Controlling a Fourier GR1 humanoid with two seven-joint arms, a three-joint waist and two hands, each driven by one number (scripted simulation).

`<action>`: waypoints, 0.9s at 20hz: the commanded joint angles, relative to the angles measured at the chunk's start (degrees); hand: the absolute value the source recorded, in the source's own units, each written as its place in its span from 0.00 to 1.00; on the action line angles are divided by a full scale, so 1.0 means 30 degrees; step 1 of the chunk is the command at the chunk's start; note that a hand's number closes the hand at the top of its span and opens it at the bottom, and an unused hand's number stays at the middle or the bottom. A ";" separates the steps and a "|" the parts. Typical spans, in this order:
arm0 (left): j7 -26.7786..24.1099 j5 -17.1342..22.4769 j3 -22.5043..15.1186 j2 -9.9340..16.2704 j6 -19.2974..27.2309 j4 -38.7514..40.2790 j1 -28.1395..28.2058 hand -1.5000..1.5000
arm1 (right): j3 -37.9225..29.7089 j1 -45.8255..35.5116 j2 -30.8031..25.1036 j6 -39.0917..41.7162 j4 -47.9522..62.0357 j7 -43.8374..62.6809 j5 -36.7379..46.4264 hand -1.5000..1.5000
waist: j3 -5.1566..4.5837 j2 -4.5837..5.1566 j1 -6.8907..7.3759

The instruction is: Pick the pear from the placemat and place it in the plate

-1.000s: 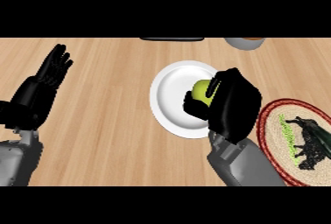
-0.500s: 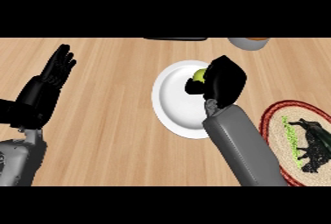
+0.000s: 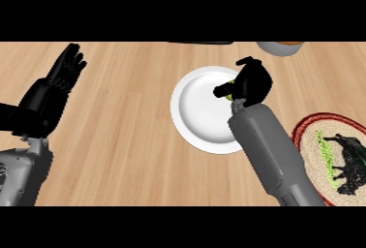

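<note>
Desk: pale wood grain, fills the whole frame and carries everything else.

Right forearm: grey, enters from the lower right edge, runs up and left across the right rim of the plate.

Left forearm: grey, lower left corner, only partly in frame.

Plate: white, round, centre of frame slightly right; bare on its left and lower parts, right side covered by the right forearm and hand.

Placemat: round, woven tan with a dark red border, right edge of frame, cut off by the frame; bears a black animal figure and a green streak; just right of the plate, partly behind the right forearm.

Left hand: black, upper left of frame, fingers straight and spread, pointing up and right; open, holds nothing, resting well apart from the plate.

Right hand: black, upper centre-right, above the plate's upper right rim; fingers opening above the pear, letting it go.

Pear: yellow-green, only a small sliver showing under the fingers, over the plate's right part; cannot tell whether touching the plate.

Grey vessel: upper right edge, cut off by the frame.

Dark object: thin strip at the top edge, centre; too little showing to name.
</note>
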 commanded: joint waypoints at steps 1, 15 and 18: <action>-0.0082 0.0172 0.0072 -0.0048 -0.0352 0.0684 -0.0555 0.50 | -0.0604 -0.1234 0.0128 -0.4601 0.2239 0.0225 -0.1781 0.00 | 0.0004 0.0132 0.0208; 0.0528 -0.0465 0.0307 -0.0654 0.0632 0.0889 -0.0883 0.50 | 0.0182 -0.1105 0.0130 -1.2615 0.0616 -0.0810 -0.2544 0.00 | -0.0026 -0.0396 -0.1107; 0.0549 0.0115 0.1071 0.0246 -0.0269 0.0429 0.0204 0.50 | 0.0823 0.1404 0.0130 -1.3179 -0.1389 -0.0559 -0.2078 0.00 | -0.0034 -0.0503 -0.1287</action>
